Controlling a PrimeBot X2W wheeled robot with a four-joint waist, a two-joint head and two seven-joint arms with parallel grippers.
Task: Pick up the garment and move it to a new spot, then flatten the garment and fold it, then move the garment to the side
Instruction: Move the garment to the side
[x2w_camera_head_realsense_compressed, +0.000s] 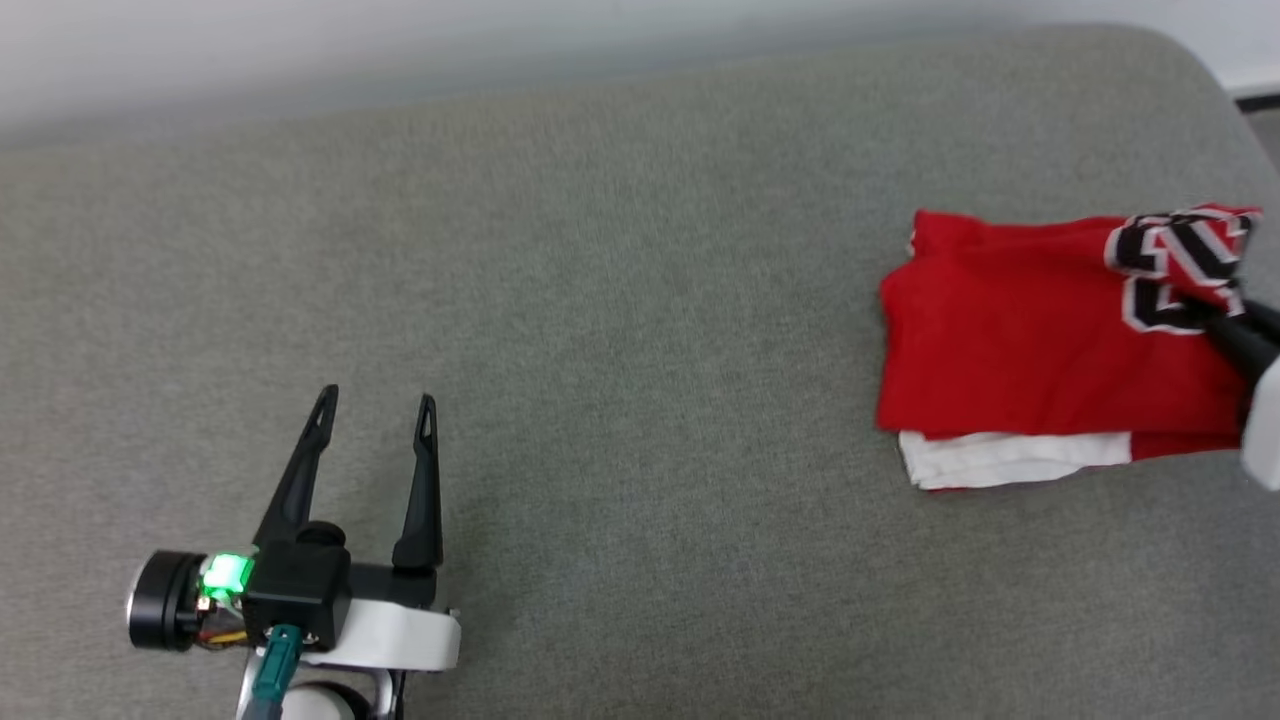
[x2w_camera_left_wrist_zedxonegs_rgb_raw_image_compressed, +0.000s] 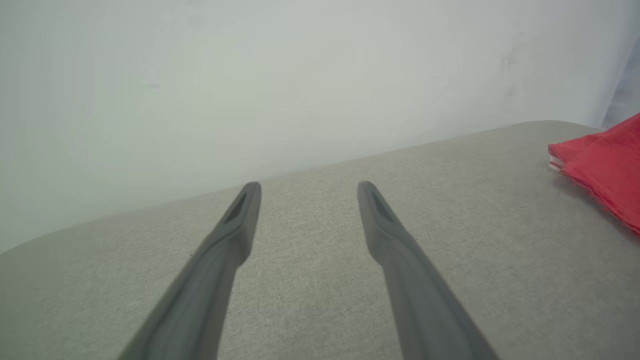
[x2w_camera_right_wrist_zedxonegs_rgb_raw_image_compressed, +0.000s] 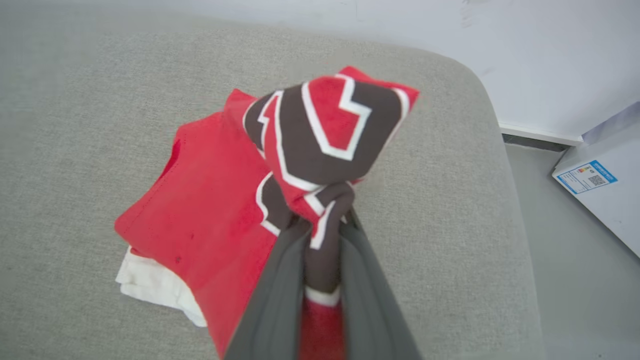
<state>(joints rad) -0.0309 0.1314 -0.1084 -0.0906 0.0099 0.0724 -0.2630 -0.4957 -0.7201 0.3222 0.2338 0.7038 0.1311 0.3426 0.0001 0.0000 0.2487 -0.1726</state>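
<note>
At far right, right gripper pinches lettered corner of red-and-white jersey T-shirt on grey fabric surface; lower left, left gripper spread.

Colours and pattern of the garment
It is showing red, a white sleeve and black, white-outlined lettering; the padded surface is showing plain grey.

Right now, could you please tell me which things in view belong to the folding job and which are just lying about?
Part of the job:
red jersey T-shirt, folded, a lettered corner pinched in the right gripper
grey padded surface under it
left gripper, open and empty

Just lying about:
white box with a blue-edged label, on the floor
</note>
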